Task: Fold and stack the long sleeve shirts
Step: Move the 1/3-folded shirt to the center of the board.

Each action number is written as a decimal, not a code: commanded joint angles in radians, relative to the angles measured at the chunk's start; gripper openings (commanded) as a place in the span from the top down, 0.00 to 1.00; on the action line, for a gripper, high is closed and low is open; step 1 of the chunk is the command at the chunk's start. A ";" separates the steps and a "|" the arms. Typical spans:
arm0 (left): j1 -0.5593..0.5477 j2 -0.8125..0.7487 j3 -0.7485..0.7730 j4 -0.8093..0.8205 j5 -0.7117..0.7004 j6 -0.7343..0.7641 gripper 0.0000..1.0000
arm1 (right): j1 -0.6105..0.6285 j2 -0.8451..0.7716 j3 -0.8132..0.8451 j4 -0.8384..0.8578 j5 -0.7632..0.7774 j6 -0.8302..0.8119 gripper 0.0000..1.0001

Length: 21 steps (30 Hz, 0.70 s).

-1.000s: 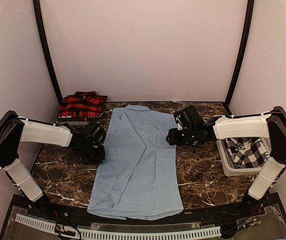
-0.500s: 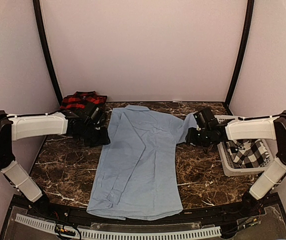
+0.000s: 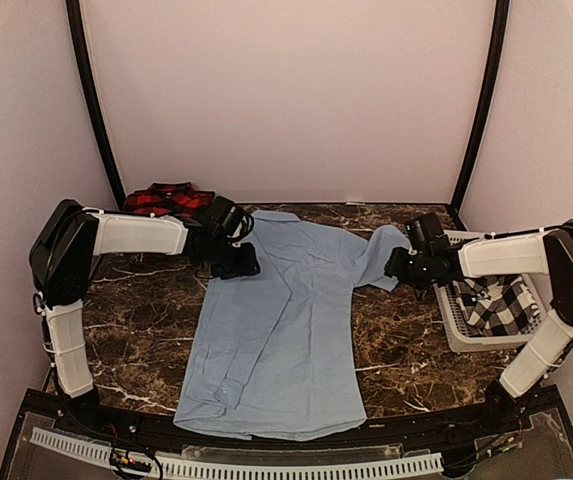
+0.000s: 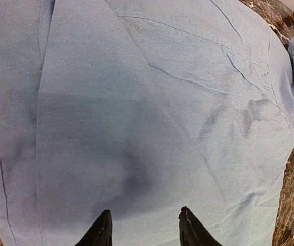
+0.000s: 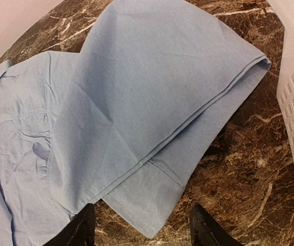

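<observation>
Top external view: we see the light blue shirt (image 3: 276, 340) flat on the counter (image 3: 406, 350), long axis near-to-far, collar far; its doubled sleeve (image 5: 162, 102) lies just ahead of the right pincer (image 5: 141, 215), while the left pincer (image 4: 144, 215) hovers over the opposite shoulder. We read both pincers as parted and empty. The basket (image 3: 454, 338) holds 1 black-and-white checked shirt (image 3: 501, 300).

Centre shirt (image 3: 276, 330) plain light blue; upper-left shirt (image 3: 161, 198) red-and-black plaid; right shirt (image 3: 501, 300) black-and-white checked; basket (image 3: 466, 343) white; table (image 3: 126, 330) dark brown marble, white-veined.
</observation>
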 commanded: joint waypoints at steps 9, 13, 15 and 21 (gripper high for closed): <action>0.033 0.157 0.104 -0.013 -0.063 -0.055 0.59 | -0.015 0.130 0.041 0.055 0.033 0.020 0.42; 0.061 0.180 0.099 -0.030 -0.067 -0.084 0.59 | -0.029 0.180 0.083 0.067 0.033 0.010 0.49; 0.076 0.187 0.091 -0.030 -0.067 -0.098 0.60 | -0.033 0.204 0.112 0.064 0.027 0.004 0.54; 0.093 0.201 0.088 -0.012 -0.037 -0.108 0.60 | -0.041 0.256 0.220 0.013 0.040 -0.036 0.86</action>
